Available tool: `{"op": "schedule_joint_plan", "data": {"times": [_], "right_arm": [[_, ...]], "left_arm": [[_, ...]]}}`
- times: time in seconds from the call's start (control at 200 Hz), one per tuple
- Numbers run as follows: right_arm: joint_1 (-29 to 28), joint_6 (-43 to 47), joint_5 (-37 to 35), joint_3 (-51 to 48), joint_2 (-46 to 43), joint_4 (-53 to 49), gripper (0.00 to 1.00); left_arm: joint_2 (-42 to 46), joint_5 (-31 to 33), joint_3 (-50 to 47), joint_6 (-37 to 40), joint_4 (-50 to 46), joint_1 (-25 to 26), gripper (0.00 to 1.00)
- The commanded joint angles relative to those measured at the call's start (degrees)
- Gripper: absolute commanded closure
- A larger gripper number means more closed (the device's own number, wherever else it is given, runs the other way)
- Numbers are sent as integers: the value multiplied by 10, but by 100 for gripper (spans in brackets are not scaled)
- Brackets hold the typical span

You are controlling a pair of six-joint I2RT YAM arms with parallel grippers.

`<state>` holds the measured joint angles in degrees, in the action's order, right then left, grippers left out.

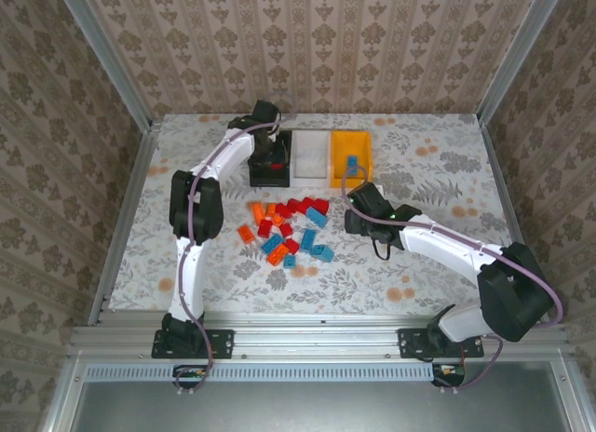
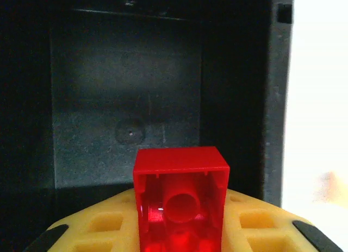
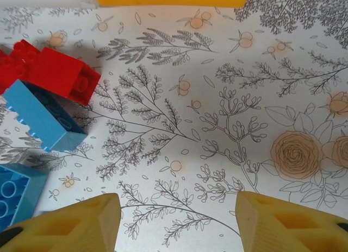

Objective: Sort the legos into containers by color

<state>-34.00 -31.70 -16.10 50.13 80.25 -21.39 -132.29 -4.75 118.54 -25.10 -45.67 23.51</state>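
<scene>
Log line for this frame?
left fingers: shut on red lego, over black bin | right fingers: open, empty, above table | orange-yellow bin: one blue lego

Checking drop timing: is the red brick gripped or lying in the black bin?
Gripped: the red brick sits clamped between the yellow fingers of the left gripper, above the black bin floor.

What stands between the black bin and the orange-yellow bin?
The white bin stands there, in one row with the black bin and the orange-yellow bin; the top external view shows it.
</scene>
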Motion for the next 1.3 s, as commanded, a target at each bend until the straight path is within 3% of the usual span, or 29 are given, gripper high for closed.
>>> {"op": "schedule_joint_plan", "data": {"times": [0.0,0.25,0.46,0.62,0.75,0.795,1.025,1.125,1.3], "right_arm": [[3,9,-14,0,-29,-14,40],[28,29,-35,24,-92,-40,34],[16,14,6,46,-93,-16,34],[-60,11,-1,116,32,5,38],[-79,17,11,198,147,23,58],[-85,27,18,230,181,24,60],[-143,54,49,408,355,-17,52],[-159,58,47,468,412,-26,43],[-171,68,26,563,497,-49,36]], "left_arm": [[5,1,18,-17,-18,-7,62],[37,-37,8,-15,-18,-6,33],[149,-62,-80,-22,29,-8,29],[321,-73,-320,-48,151,-29,23],[446,-104,-544,-101,235,-68,17],[481,-123,-611,-110,253,-85,16],[625,-120,-807,-110,243,-166,8],[671,-93,-835,-107,216,-203,4],[742,-85,-864,-117,187,-245,0]]}}
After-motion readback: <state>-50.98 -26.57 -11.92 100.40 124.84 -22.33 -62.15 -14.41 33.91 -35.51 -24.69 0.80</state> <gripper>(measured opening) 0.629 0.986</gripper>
